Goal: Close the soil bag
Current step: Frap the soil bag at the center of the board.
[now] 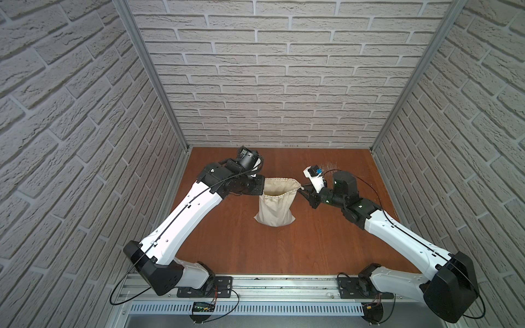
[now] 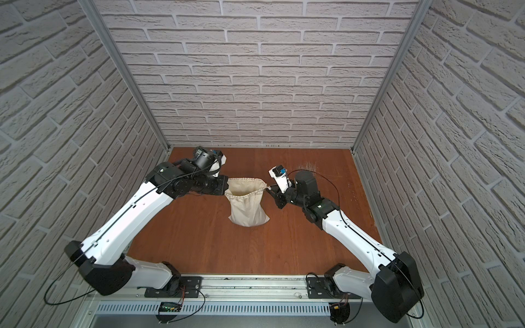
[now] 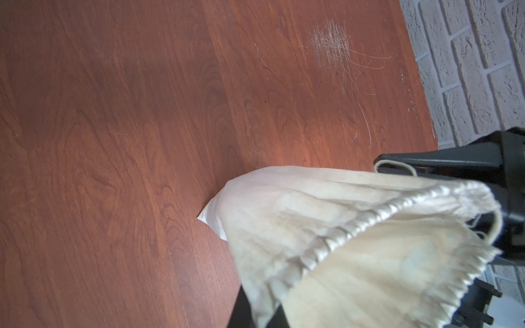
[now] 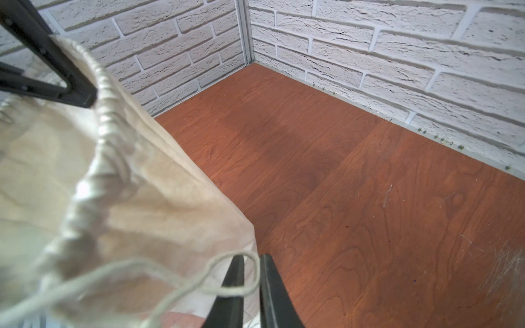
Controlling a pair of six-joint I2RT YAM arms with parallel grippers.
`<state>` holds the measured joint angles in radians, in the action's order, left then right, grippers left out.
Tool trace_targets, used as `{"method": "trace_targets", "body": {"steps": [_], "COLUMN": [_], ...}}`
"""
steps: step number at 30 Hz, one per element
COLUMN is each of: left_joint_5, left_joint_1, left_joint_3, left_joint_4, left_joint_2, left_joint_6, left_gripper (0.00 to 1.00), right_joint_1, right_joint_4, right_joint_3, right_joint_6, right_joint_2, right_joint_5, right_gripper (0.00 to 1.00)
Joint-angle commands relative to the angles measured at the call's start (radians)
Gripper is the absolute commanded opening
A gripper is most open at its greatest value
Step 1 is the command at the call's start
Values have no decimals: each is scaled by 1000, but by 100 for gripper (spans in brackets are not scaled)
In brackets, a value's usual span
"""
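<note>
Bag stands upright mid-bench, base on the wood, mouth gaping in a wide oval in both top views, strung between the two arms; left pincer sits at the rim's left end, jaws shut tight on the gathered cloth, and in its own wrist view the fabric drapes right over it so hardly any of it shows; right pincer is at the rim's opposite end, just beside the corner where the cord comes out; the right wrist view tells it best: two black fingers almost together, only a thin slit between them, and the pale cord's loop caught in that slit, so it has the cord, not the cloth; the puckered rim runs from one pincer across to the other; below it the sack hangs loose and creased, bottom corners splayed on the wood; what's inside, I cannot tell, the mouth is in shadow; a patch of white scratches marks the bench behind the right pincer, apart from the bag; brick walls close in on three sides.
</note>
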<state>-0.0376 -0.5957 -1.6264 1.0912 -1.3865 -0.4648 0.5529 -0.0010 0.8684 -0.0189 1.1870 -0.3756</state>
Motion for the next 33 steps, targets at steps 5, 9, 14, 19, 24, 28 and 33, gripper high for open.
{"method": "trace_targets", "body": {"steps": [5,9,14,19,24,28,33], "left_joint_5": [7,11,13,2,-14,-24,-18], "left_joint_1": [5,8,14,15,14,14,16], "left_joint_3": [-6,-16,-33,-46,-48,-62,-104], "left_joint_4": [-15,-9,-4,-6,-19,-20,-13], "left_joint_2": [36,30,29,16,1,-6,-8], "left_joint_6": [4,6,7,7,4,-1,1], "left_gripper": [0,0,0,0,0,0,5], "right_joint_1": [12,13,16,16,16,16,16], "right_joint_4": [65,52,-1,-60,-116,-141,-130], "right_joint_3": [-15,-34,-59,-61,-33,1,69], "right_joint_6": [-3,3,30,19,4,3,15], "right_joint_2": [-66,-111,-218,-352,-409,-412,-405], "right_joint_5": [24,81,272,395,410,429,389], "right_gripper": [3,3,3,3,3,3,3]}}
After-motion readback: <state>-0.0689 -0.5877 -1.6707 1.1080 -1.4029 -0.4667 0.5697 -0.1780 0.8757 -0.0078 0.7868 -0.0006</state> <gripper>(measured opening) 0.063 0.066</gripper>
